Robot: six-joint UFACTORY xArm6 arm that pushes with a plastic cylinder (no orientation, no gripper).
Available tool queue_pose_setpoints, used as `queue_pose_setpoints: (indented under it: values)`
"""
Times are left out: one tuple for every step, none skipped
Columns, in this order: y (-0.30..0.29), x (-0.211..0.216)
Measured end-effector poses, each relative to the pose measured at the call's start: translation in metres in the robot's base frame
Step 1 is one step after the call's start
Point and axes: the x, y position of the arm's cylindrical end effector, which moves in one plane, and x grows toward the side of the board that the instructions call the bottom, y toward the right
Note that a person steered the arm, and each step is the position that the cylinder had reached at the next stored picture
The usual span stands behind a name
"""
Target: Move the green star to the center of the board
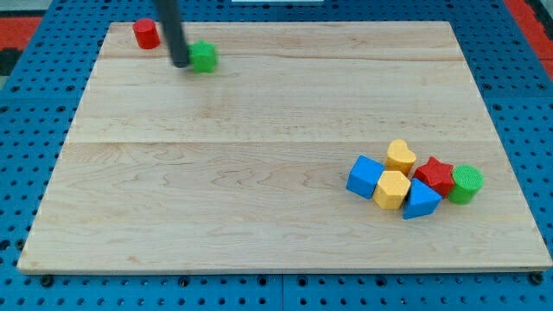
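Observation:
The green star [204, 57] lies near the view's top left on the wooden board [259, 155]. My tip [179, 63] is at the star's left side, touching or almost touching it. The dark rod rises from the tip to the view's top edge.
A red block [145, 34], perhaps a cylinder, stands at the top left corner, left of the rod. At the right, a cluster: blue cube [365, 176], yellow heart [400, 156], yellow hexagon [391, 189], blue triangle [421, 200], red star [435, 175], green cylinder [466, 183].

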Motion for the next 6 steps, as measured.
queue_pose_setpoints:
  values:
    - [0.0, 0.011]
    - [-0.041, -0.002]
    - [0.009, -0.028]
    - [0.086, 0.036]
    - [0.119, 0.072]
    - [0.037, 0.072]
